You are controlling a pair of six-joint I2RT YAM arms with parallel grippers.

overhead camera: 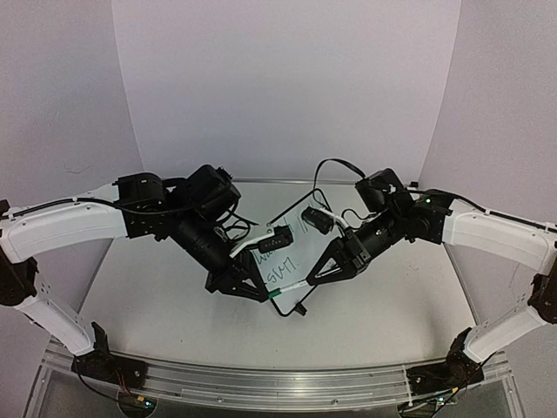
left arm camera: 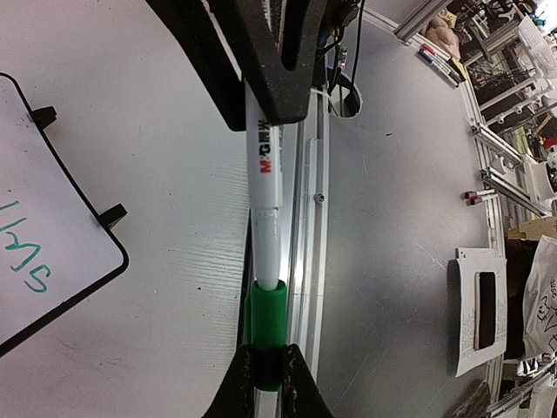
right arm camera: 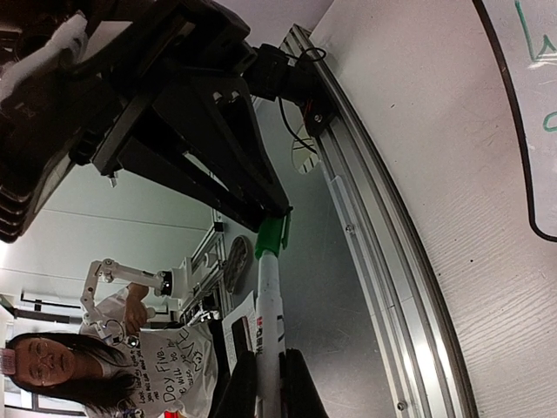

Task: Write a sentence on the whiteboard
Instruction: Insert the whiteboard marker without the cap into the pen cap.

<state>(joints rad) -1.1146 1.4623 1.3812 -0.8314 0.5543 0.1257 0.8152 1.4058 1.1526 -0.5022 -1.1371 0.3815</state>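
Note:
The whiteboard (overhead camera: 291,248) lies flat in the middle of the table with green writing on it; its corner shows in the left wrist view (left arm camera: 52,235) and its edge in the right wrist view (right arm camera: 522,104). A white marker (overhead camera: 294,286) with a green cap (overhead camera: 275,293) is held level between both grippers, above the table near the board's front edge. My left gripper (left arm camera: 268,370) is shut on the green cap (left arm camera: 265,322). My right gripper (right arm camera: 265,383) is shut on the white barrel (right arm camera: 268,313), and the cap (right arm camera: 271,237) sits over the barrel's far end.
An aluminium rail (left arm camera: 309,218) runs along the table's front edge, well in front of the marker. A black cable (overhead camera: 300,306) hangs by the right gripper. Beyond the table are papers (left arm camera: 479,309), loose markers (left arm camera: 439,63) and a person (right arm camera: 78,366).

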